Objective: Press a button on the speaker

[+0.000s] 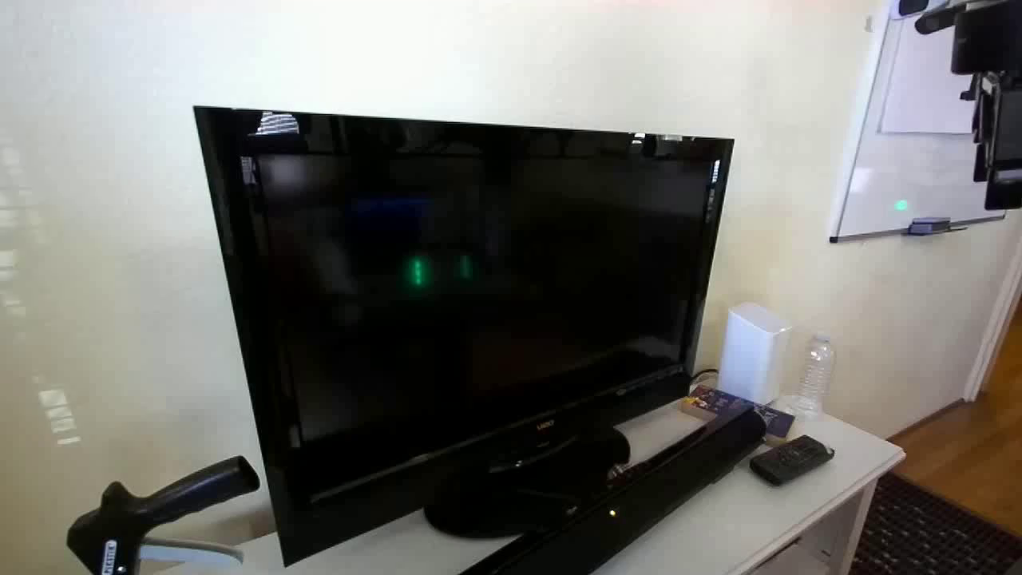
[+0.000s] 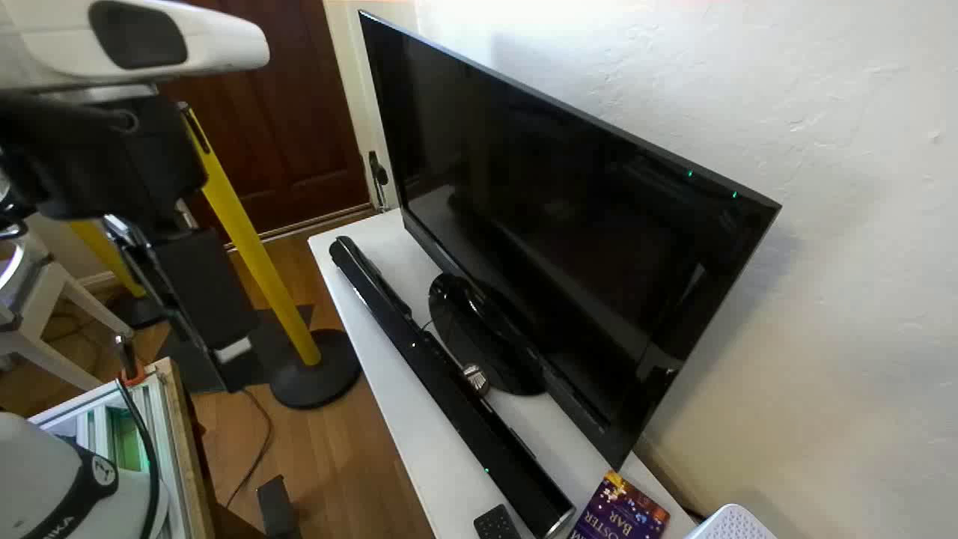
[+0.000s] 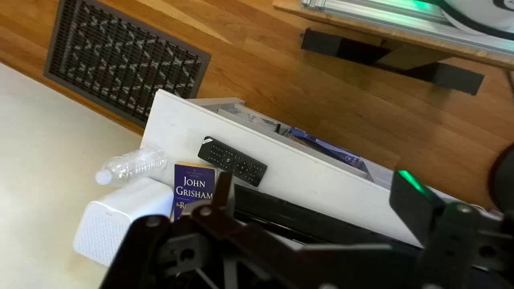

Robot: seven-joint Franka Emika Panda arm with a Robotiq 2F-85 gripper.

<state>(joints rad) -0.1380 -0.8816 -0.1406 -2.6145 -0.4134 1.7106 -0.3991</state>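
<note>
The speaker, a long, low black soundbar, lies on the white table in front of the TV. It shows at full length in an exterior view, with a small amber light near its middle and a green one toward its near end. In the wrist view the speaker is partly hidden by the gripper. My gripper is open and empty, its fingers wide apart. It hangs in the air above and to the side of the table, apart from the speaker; it also shows in both exterior views.
The TV stands behind the speaker. A black remote, a book, a clear bottle and a white box-shaped device are at one table end. A black-handled tool and a yellow post stand nearby.
</note>
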